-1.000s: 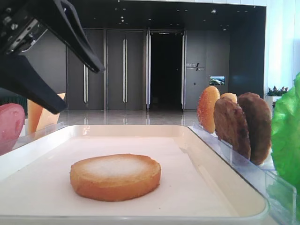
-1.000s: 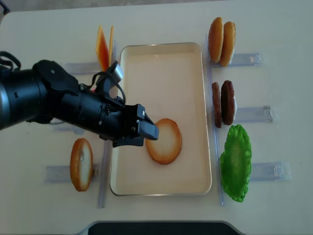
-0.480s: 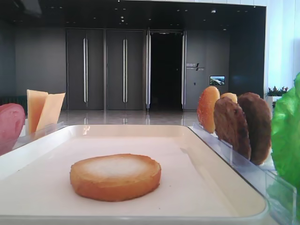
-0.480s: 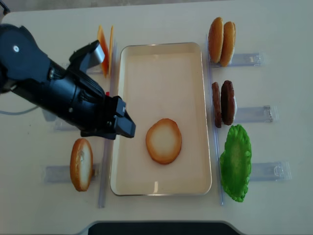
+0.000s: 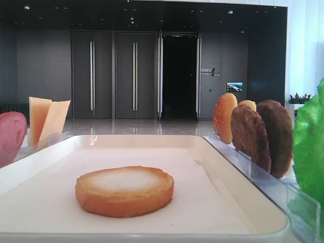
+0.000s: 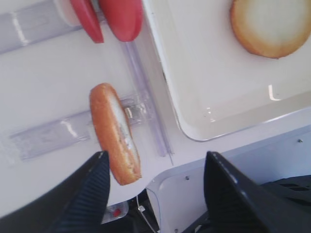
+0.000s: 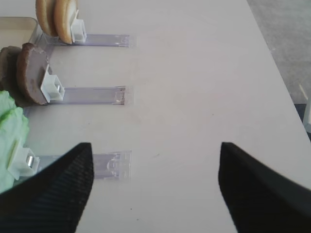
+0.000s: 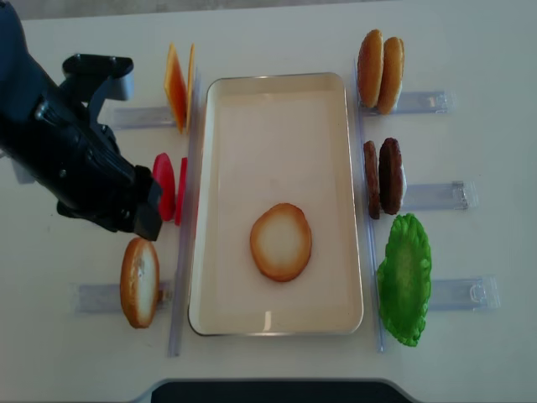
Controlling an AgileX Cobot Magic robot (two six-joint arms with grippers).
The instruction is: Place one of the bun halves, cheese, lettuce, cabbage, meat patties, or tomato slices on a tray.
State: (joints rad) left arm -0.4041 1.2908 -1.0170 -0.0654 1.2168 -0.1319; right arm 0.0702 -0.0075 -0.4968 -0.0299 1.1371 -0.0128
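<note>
The left pincer, open and empty, has pulled back off the tray, leaving the bun half lying there.

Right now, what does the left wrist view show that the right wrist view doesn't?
Only the left wrist view: a bun half lying flat on the tray, tomato slices, another bun half on edge in its rack, and the open left gripper.
Only the right wrist view: patties, lettuce, two racked bun halves, and the open right gripper.
Both: white tabletop and clear racks.
</note>
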